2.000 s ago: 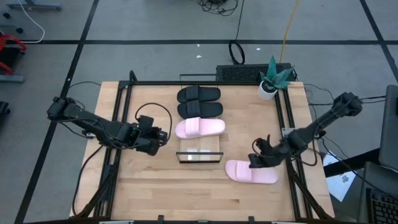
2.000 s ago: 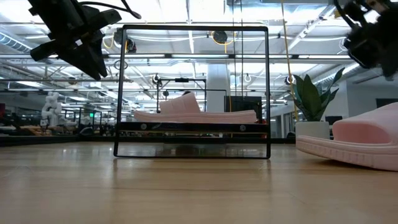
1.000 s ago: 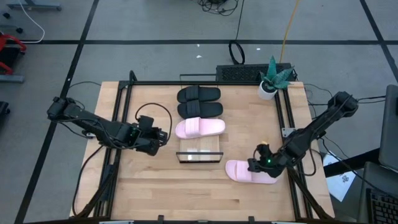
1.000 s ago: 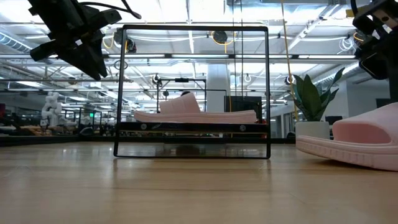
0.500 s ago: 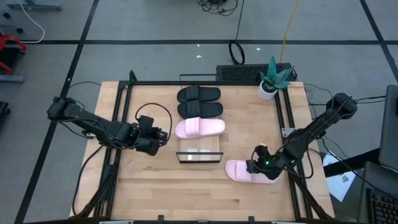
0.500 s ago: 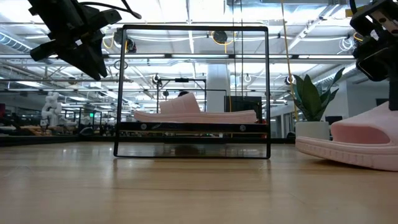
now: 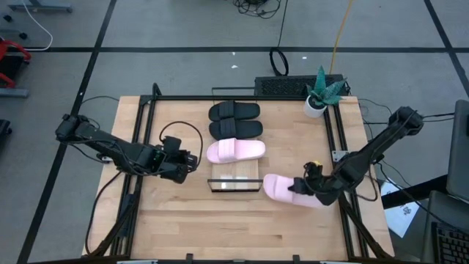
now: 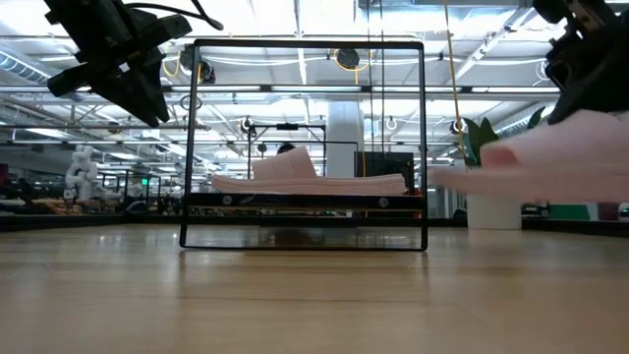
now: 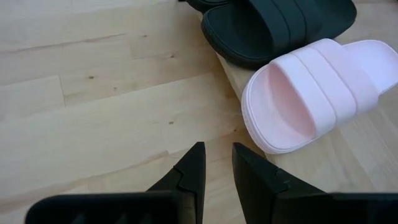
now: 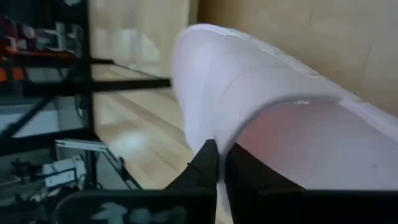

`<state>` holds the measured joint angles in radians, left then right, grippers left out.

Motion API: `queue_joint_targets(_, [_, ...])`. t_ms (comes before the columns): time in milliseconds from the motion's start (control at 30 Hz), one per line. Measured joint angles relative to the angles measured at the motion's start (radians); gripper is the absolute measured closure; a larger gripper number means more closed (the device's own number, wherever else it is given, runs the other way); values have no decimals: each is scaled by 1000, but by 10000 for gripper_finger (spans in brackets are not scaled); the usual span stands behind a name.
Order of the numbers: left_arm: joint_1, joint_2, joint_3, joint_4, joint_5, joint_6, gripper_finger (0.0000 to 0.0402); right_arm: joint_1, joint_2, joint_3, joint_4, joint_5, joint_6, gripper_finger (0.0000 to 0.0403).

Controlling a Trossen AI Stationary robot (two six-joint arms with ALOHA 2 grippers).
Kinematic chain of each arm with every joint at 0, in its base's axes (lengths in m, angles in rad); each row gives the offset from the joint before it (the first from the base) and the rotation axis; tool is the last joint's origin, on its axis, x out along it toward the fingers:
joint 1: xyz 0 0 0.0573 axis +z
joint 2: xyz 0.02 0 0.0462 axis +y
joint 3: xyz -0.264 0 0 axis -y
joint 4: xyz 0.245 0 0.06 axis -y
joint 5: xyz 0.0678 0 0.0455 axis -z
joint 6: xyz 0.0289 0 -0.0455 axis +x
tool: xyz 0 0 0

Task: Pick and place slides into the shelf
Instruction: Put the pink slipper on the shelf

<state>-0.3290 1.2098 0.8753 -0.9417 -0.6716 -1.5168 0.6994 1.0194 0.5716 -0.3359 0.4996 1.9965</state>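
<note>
Two black slides (image 7: 234, 120) and one pale pink slide (image 7: 235, 151) rest sole-down in a row on the shelf (image 7: 234, 185), a light plank with a dark lip at its near end. A second pink slide (image 7: 281, 188) hangs in the air right of that end, with my right gripper (image 7: 308, 188) shut on it. My left gripper (image 7: 193, 160) hovers left of the shelf, open by a narrow gap (image 9: 217, 167) with nothing in it. My right gripper pinches the edge of the pink slide's strap (image 10: 231, 127), one finger outside the strap and one in the opening beneath it. The fingers come from the table's right side, slanting down. The slide (image 8: 550, 157) hangs roughly level, clear of the table.
A potted plant (image 7: 319, 94) stands at the far right corner and a dark flat device (image 7: 289, 86) beyond the far edge. Black frame rails (image 7: 333, 139) run along the table's sides. Bare wood lies near the front edge (image 7: 220, 227).
My right gripper has taken hold of the pink slide and risen with it. The slide, which lay flat on the table, now hangs clear and has shifted a little toward the shelf's near end. My left arm has kept still.
</note>
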Motion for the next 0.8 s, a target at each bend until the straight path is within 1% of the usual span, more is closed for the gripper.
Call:
queue_joint_targets(133, [0,0,0,0,0,14,327,-6,-93,0,-111,28,0,401])
queue_joint_targets(267, [0,0,0,0,0,16,327,-42,-171,9,-220,30,-30,401])
queue_joint_targets(367, [0,0,0,0,0,16,327,-96,-217,30,-259,62,-105,402])
queue_joint_targets(467, [0,0,0,1,0,17,327,-174,-246,58,-249,82,-231,402])
queue_joint_targets(567, [0,0,0,2,0,16,327,-268,-246,84,-169,72,-397,402])
queue_joint_targets(633, [0,0,0,2,0,12,327,-337,-239,95,-84,41,-518,402])
queue_joint_targets(733, [0,0,0,7,0,3,327,-443,-209,97,65,-31,-675,402])
queue_joint_targets(800, [0,0,0,12,0,0,327,-507,-171,97,169,-100,-753,402])
